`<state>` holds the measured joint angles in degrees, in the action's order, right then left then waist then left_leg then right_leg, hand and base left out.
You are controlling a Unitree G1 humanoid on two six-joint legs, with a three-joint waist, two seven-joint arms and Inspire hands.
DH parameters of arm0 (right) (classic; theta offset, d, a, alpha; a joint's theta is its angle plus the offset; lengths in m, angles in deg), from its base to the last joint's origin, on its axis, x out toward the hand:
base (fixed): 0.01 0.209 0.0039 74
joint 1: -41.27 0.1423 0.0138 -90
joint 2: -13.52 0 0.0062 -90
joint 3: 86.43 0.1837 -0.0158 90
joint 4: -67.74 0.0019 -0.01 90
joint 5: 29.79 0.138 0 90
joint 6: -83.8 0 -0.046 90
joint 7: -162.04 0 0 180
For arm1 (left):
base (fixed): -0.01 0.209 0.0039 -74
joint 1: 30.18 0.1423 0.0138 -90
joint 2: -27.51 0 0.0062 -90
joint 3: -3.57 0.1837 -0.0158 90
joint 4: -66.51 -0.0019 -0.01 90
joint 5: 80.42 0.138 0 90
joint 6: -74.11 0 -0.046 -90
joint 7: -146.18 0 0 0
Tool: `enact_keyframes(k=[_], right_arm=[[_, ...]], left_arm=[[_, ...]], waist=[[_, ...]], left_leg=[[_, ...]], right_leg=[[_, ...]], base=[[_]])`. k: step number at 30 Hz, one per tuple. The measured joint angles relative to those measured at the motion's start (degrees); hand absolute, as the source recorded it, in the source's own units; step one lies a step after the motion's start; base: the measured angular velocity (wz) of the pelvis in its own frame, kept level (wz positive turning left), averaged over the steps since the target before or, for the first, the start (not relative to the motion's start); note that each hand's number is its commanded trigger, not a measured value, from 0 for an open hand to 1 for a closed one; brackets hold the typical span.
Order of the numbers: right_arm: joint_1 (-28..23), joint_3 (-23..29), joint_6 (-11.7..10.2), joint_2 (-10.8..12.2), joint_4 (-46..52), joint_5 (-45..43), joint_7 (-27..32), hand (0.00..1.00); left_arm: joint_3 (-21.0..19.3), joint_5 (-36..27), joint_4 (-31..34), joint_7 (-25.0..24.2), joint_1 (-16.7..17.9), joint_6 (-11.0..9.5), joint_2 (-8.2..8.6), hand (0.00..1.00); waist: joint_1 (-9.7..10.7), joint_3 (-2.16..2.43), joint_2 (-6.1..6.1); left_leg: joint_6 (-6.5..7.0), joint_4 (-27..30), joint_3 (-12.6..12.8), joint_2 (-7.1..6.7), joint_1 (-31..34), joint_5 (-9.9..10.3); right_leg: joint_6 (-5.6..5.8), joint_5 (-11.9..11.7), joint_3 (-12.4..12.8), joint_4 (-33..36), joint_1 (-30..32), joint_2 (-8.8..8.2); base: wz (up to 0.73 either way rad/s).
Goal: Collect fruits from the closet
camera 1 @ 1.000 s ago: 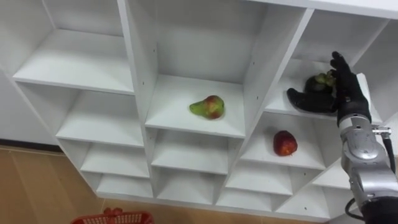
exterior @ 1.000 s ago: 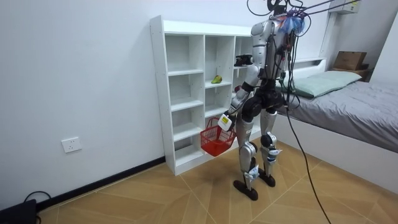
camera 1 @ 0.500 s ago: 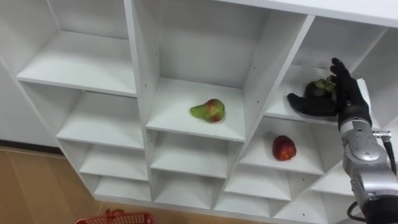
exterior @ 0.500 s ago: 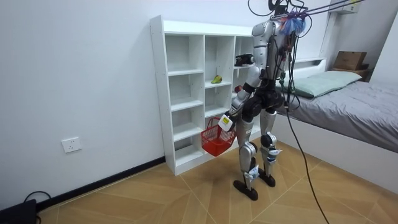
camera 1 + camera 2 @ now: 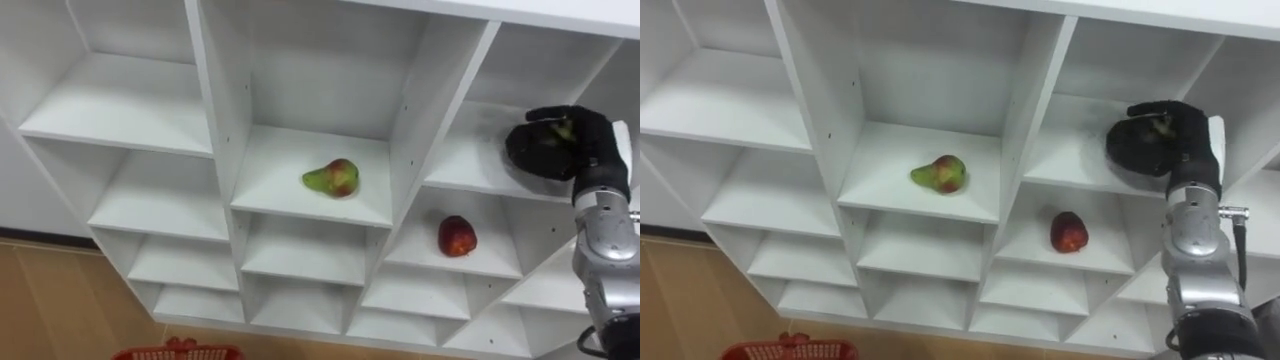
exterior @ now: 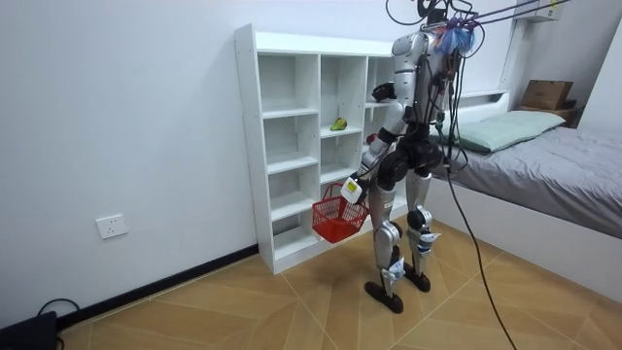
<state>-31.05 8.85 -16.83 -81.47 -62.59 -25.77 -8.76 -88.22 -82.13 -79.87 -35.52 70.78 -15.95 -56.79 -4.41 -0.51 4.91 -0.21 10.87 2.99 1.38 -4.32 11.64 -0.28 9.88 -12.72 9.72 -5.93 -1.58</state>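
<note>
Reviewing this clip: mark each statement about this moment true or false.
1. The right hand is curled round a dark fruit in the right column of the shelf unit. True.
2. The pear shares a compartment with the red apple. False: the pear lies in the middle column, the apple in the right one.
3. The apple lies in the compartment directly below the one the right hand reaches into. True.
4. The red basket stands on a shelf. False: in the room view it hangs from the left hand, low in front of the shelves.
</note>
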Motion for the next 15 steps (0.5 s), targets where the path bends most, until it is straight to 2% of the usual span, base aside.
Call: enact_keyframes(k=[7, 15], right_arm=[[0.8, -0.2, 0.1, 0.1, 0.0, 0.4, -0.5, 1.00], [0.8, -1.9, 0.3, 0.1, 0.6, 0.4, -0.7, 1.00]], left_arm=[[0.0, 0.0, -0.3, -0.1, -0.7, -0.1, 0.00, 1.00], [0.4, -0.4, -0.5, -0.2, -1.4, -0.3, 0.04, 1.00]], waist=[[-0.2, -0.12, -0.18], [-0.2, 0.18, 0.16]], left_leg=[[0.01, -0.2, 0.1, -0.01, 0.0, 0.0], [0.00, -0.2, 0.6, 0.04, 0.0, 0.0]], right_leg=[[0.00, 0.0, 0.2, 0.0, 0.0, 0.00], [0.00, 0.0, 0.6, 0.0, 0.1, 0.06]], base=[[0.00], [-0.02]])
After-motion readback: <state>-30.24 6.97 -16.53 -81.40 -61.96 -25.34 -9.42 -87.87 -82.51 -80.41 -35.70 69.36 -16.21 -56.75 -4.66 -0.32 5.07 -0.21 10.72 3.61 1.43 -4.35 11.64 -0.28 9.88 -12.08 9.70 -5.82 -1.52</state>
